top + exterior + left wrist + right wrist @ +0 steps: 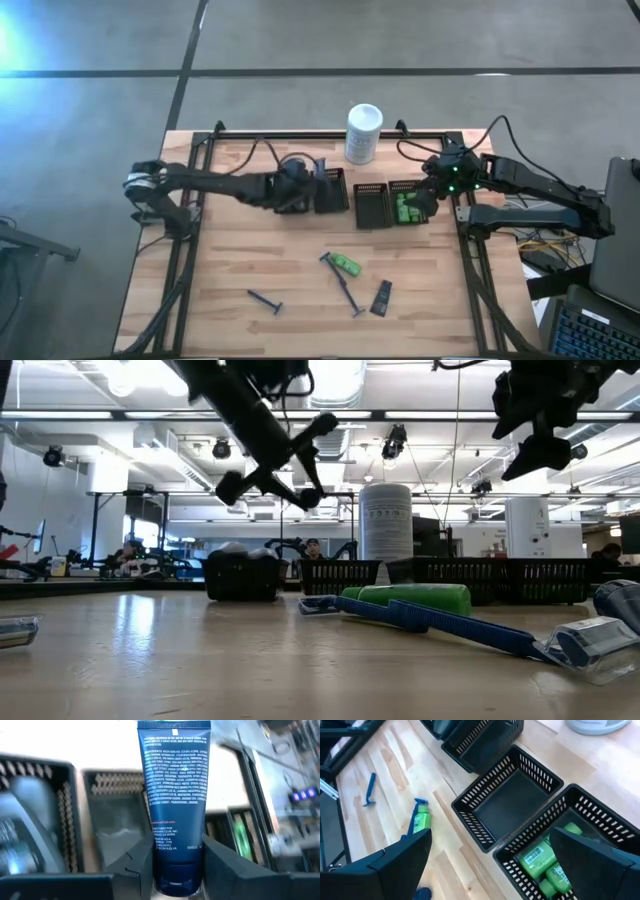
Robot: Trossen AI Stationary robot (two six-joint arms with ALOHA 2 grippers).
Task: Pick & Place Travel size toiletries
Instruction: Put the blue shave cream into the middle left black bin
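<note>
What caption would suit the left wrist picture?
Left gripper holds a dark-blue tube above black slotted trays.

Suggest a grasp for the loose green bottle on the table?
Take the green bottle across its short width at mid-body, coming straight down. It lies flat on the wood with a blue razor close beside it, so close the tool across the narrow sides. The right tool, open over the tray of green bottles, is the free one.

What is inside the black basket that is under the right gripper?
The right gripper, open, hangs over the basket. Inside lie green bottles, at least three showing. The gripper's fingers cover part of the basket, so more may lie there unseen. The middle basket beside it holds nothing visible.
</note>
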